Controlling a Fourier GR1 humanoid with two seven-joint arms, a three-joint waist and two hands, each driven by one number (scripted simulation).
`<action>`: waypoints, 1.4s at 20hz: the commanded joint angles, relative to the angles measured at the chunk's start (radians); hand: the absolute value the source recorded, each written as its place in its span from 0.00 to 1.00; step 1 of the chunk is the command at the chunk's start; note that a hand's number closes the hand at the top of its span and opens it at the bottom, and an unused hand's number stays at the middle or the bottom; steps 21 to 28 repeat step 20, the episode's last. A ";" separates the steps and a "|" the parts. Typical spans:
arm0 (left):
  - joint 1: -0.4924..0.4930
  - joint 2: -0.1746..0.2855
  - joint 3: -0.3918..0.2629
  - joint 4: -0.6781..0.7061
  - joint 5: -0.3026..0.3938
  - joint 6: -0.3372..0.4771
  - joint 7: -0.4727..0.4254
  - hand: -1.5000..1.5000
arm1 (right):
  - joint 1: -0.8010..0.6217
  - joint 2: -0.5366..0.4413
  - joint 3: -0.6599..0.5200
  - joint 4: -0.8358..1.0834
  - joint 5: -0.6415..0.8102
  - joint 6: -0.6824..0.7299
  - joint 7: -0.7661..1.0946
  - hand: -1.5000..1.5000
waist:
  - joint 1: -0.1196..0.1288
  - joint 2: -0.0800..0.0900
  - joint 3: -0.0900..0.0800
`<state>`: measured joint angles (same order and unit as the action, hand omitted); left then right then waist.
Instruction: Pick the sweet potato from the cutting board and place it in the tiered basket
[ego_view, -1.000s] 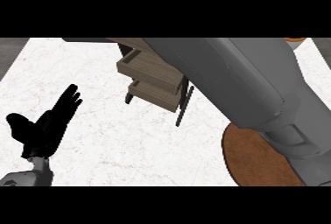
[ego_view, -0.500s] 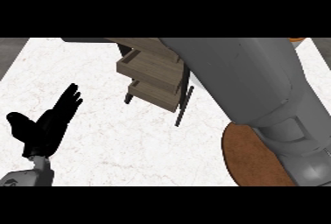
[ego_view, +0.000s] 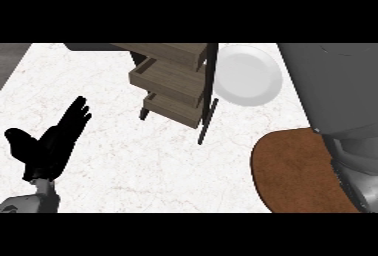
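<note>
My left hand (ego_view: 48, 145) rests wide open over the counter (ego_view: 111, 170) at the left, fingers straight and up, holding nothing. Of my right arm only the grey forearm (ego_view: 339, 85) shows at the right edge, its hand out of sight. I count one tiered basket (ego_view: 173, 82) with three wooden shelves, one white plate (ego_view: 247, 75) just beside it and one brown cutting board (ego_view: 295, 170); I cannot tell where the sweet potato is.
</note>
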<state>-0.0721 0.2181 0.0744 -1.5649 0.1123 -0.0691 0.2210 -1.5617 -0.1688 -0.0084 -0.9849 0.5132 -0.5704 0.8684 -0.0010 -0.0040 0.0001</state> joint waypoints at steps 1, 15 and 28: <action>0.026 -0.013 -0.007 -0.043 0.004 0.005 0.020 0.50 | 0.054 -0.080 -0.042 -0.091 0.021 -0.031 0.032 0.00 | -0.005 -0.003 0.001; 0.038 -0.029 -0.001 -0.023 -0.023 0.018 -0.015 0.50 | 0.357 -0.490 -0.274 -0.569 -0.168 0.296 0.174 0.00 | -0.024 -0.004 0.001; 0.087 0.006 0.022 -0.055 0.007 -0.032 -0.007 0.50 | 0.448 -0.592 -0.400 -0.582 -0.323 0.405 0.110 0.00 | -0.005 0.000 0.000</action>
